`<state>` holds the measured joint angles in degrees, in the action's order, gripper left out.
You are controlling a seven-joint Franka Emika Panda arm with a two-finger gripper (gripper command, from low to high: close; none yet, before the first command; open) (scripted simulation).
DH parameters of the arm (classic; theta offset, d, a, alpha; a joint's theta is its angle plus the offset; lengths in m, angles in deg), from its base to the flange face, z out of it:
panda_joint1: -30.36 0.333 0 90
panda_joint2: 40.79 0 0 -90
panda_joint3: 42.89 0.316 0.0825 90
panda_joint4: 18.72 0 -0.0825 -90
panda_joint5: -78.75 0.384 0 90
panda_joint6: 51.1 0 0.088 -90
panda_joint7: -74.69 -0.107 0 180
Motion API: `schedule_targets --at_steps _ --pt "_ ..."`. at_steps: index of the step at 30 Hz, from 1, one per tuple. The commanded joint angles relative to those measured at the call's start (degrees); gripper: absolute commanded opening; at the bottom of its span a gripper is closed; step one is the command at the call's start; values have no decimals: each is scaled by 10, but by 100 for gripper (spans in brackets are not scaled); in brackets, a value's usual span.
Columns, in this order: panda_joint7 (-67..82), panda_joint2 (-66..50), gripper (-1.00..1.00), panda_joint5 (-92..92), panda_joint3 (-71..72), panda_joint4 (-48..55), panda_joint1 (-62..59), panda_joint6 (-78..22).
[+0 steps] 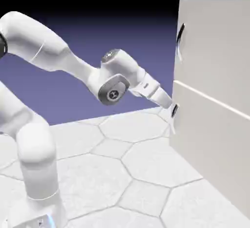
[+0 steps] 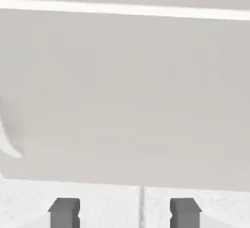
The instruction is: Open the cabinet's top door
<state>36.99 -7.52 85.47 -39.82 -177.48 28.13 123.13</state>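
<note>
The cabinet stands tall and off-white at the exterior view's right. Its top door is flush and carries a slim dark bar handle near its left edge. A thin seam divides it from the lower panel, which has a shorter handle. My gripper reaches to the cabinet's front at the height of that shorter handle, well below the top door's handle. In the hand view my gripper is open, its fingertips wide apart with nothing between them, facing the lower panel under the seam.
The floor has white hexagon tiles running up to the cabinet's foot. My arm's base rises at the lower left. A pale curved shape shows at the hand view's left edge.
</note>
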Motion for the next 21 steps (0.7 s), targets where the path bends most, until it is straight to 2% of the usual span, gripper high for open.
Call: schedule_targets --at_steps 1,21 --pt "18 2 0 25 11 8 -11 1" --pt "371 48 0 523 239 175 -227 17"
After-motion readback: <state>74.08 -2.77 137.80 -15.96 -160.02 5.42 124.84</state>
